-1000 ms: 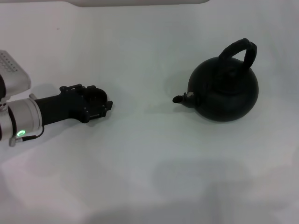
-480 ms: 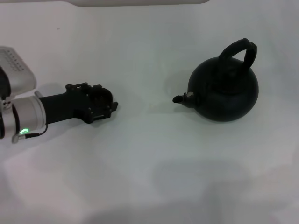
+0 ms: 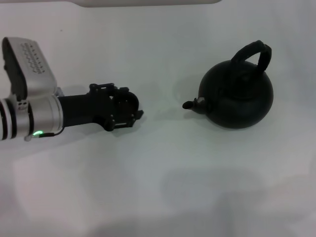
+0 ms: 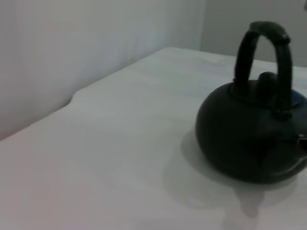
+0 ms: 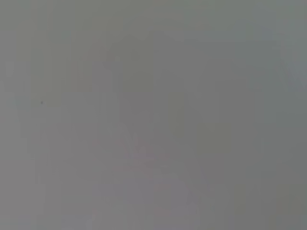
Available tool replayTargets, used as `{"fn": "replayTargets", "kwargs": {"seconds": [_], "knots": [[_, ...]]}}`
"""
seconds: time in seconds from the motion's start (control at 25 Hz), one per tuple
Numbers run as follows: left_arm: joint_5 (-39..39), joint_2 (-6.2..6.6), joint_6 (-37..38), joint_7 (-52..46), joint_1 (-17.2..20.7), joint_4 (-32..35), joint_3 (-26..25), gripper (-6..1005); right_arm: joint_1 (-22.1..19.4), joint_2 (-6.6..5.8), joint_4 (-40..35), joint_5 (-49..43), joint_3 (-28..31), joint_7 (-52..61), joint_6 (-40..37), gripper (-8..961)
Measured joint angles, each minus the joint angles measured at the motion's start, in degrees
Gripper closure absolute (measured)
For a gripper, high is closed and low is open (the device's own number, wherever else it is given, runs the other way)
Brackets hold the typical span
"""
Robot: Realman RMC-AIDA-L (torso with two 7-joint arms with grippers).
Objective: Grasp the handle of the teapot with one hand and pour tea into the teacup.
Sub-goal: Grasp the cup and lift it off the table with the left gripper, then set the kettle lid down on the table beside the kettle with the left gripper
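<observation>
The black teapot stands upright on the white table at the right of the head view. Its arched handle rises over the lid and its short spout points toward my left gripper. That gripper hovers low over the table left of the spout, a clear gap away and touching nothing on the pot. The left wrist view shows the teapot and handle from the side. I cannot make out the teacup as a separate thing. My right gripper is out of view.
The white table spreads all around the pot, with its far edge at the top of the head view. A pale wall borders the table in the left wrist view. The right wrist view shows only plain grey.
My left arm has slid to the right across the table, bringing its gripper closer to the teapot's spout. The teapot has not moved.
</observation>
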Motion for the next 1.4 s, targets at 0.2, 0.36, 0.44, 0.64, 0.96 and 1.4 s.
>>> {"fn": "replayTargets", "kwargs": {"seconds": [0.2, 0.36, 0.44, 0.64, 0.96, 1.4], "knots": [[-0.13, -0.05, 0.43, 0.23, -0.68, 1.49, 1.9, 300, -0.06, 0.03, 0.41, 0.01, -0.01, -0.02, -0.16, 110], [-0.2, -0.13, 0.6, 0.24, -1.89, 1.56, 3.32, 300, -0.02, 0.1, 0.56, 0.01, -0.33, 0.0, -0.32, 110], [-0.22, -0.16, 0.61, 0.53, -2.3, 1.38, 3.74, 300, -0.01, 0.15, 0.58, 0.01, -0.47, 0.01, -0.36, 110], [-0.37, -0.27, 0.42, 1.81, -2.66, 0.75, 4.41, 300, 0.13, 0.27, 0.71, -0.3, -0.51, 0.19, -0.72, 110], [-1.73, -0.2, -0.45, 2.15, -5.57, -5.0, 4.92, 301, 0.23, 0.33, 1.34, -0.44, -0.75, 0.23, -2.57, 110], [-5.4, -0.06, -2.46, 6.29, -7.43, -9.34, 4.91, 301, 0.56, 0.33, 1.27, -0.42, -2.25, 0.32, -2.62, 111]]}}
